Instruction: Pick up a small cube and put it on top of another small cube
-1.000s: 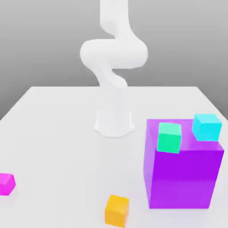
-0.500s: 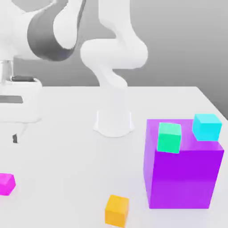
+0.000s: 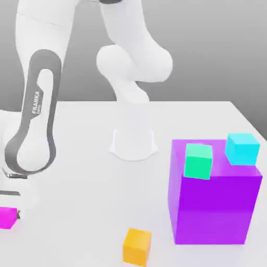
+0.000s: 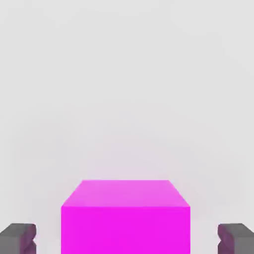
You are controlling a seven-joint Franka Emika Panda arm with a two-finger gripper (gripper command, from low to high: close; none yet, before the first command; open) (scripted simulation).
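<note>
Here, in the exterior view, the arm bends low over the magenta cube [image 3: 7, 217] at the desk's [image 3: 78, 172] left edge, well apart from the green cube [image 3: 198, 161] atop the big purple cube [image 3: 214, 208]. In the hand view the jaws stand open, flanking the magenta cube [image 4: 126, 218] with gaps either side. Grasping is in hand; next they must close firmly, then lift.

One piece of lettering to read: "FRANKA", in white capitals, runs lengthwise along the dark grey band on the white arm [image 3: 37, 112] at the exterior view's left. A smaller line of print sits just beside it, too small to make out. The cubes and the table carry no markings.
</note>
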